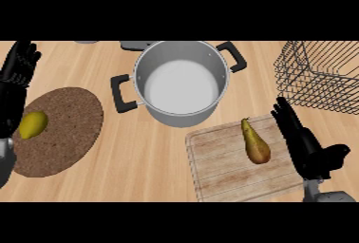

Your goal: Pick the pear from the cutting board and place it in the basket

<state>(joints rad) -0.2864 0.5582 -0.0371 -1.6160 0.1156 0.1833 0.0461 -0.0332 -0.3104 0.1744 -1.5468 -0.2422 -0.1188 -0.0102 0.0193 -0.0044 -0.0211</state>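
Pear on board, not yet picked

I see the right robot hand (pixel 308 147) w/ fingers straight, holding nothing; pear (pixel 256 142) lies just left of it on the cutting board (pixel 217 175). Basket (pixel 319 76) sits beyond it; wooden bench (pixel 151 156) underneath. Left robot hand (pixel 17 71) rests open at the far left edge.

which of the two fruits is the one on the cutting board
The brown pear, lying on the wooden cutting board beside the open right hand. The other, a yellow fruit, sits on the round cork mat at left.
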